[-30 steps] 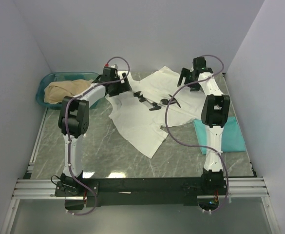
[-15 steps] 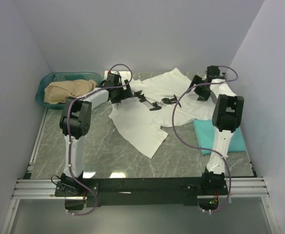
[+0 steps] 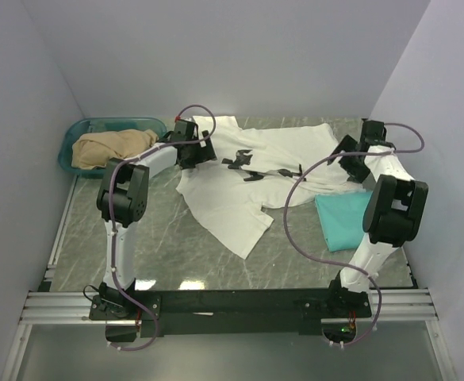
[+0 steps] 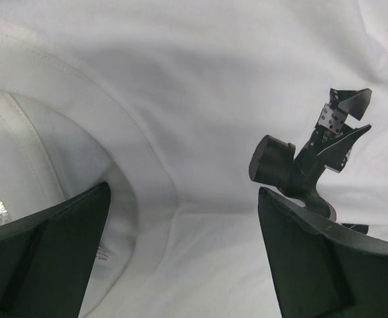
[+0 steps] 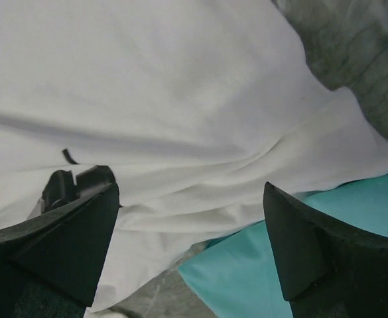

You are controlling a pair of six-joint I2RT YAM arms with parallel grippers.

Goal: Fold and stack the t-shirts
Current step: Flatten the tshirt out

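The white t-shirt (image 3: 232, 202) lies wrinkled across the table (image 3: 152, 238), and its edge seems to overlap the folded teal t-shirt (image 3: 339, 222). The left gripper (image 3: 192, 151) and right gripper (image 3: 352, 164) hover at opposite ends, jaws wide and holding nothing, well placed to stretch it flat.

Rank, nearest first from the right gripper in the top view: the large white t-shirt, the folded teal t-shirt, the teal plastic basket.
1. Large white t-shirt, under the right gripper.
2. Folded teal t-shirt, toward the arm bases.
3. Teal plastic basket, far left corner.
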